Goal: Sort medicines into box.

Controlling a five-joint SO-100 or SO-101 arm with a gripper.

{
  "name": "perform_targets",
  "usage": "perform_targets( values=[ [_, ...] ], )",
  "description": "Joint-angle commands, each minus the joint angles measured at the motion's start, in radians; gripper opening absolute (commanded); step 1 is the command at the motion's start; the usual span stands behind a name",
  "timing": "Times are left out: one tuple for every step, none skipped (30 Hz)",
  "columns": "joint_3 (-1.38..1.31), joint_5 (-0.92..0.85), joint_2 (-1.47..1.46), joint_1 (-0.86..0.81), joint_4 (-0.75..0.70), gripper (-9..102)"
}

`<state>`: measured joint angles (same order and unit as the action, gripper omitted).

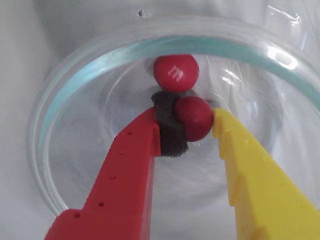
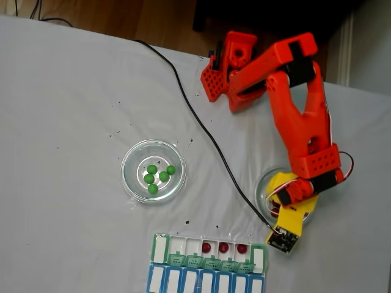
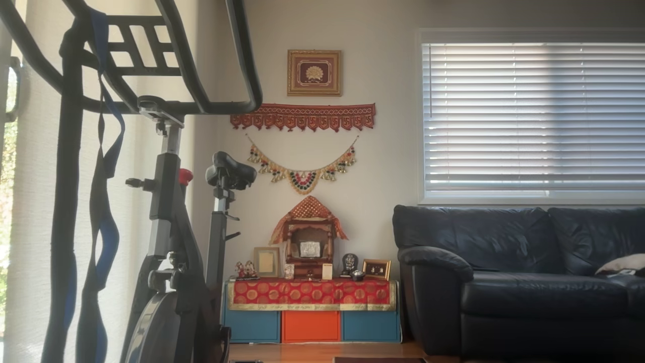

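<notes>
The gripper (image 1: 187, 122) has one red finger (image 1: 125, 170) with a black foam pad (image 1: 170, 132) and one yellow finger (image 1: 260, 170), and the two are clamped on a dark red round ball (image 1: 196, 117). A second dark red ball (image 1: 175, 73) with a small white mark lies just behind it, touching it or nearly so. Both sit inside a round clear glass dish (image 1: 65, 110) whose rim is cut off at the edges of the wrist view. In the fixed view, the orange arm (image 2: 302, 122) covers most of this dish (image 2: 261, 186), so the balls in it are partly hidden there. Another round clear glass dish (image 2: 131, 177) stands well apart on the white surface (image 2: 67, 110) and holds five bright green balls (image 2: 158, 177). The long white pill box with green flap lids (image 2: 183, 259) lies at the bottom, and three dark red balls (image 2: 223, 248) rest in three open compartments side by side. A blue-lidded row (image 2: 201, 282) touches it and is cut off below. A black cable (image 2: 201, 131) runs across the surface. The other view shows a room with a dark sofa (image 3: 519, 282).
</notes>
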<state>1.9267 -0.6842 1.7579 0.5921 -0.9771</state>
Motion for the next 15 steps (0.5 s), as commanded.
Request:
perform_targets(
  values=[
    [0.005,0.020,0.106,0.023,0.005,2],
    [0.008,0.026,0.115,0.028,-0.003,2],
    [0.008,0.035,0.124,0.031,-0.014,2],
    [0.002,0.044,0.132,0.034,-0.028,2],
    [-0.006,0.054,0.141,0.035,-0.046,2],
    [-0.015,0.064,0.153,0.035,-0.063,2],
    [-0.023,0.072,0.163,0.035,-0.074,2],
    [-0.038,0.084,0.176,0.032,-0.094,2],
    [-0.049,0.092,0.186,0.029,-0.106,2],
    [-0.063,0.103,0.201,0.023,-0.123,1],
    [-0.075,0.115,0.221,0.017,-0.138,1],
    [-0.087,0.127,0.242,0.008,-0.149,1],
    [-0.097,0.140,0.268,-0.002,-0.156,1],
    [-0.103,0.152,0.296,-0.011,-0.163,1],
    [-0.106,0.166,0.324,-0.021,-0.164,1]
  ],
)
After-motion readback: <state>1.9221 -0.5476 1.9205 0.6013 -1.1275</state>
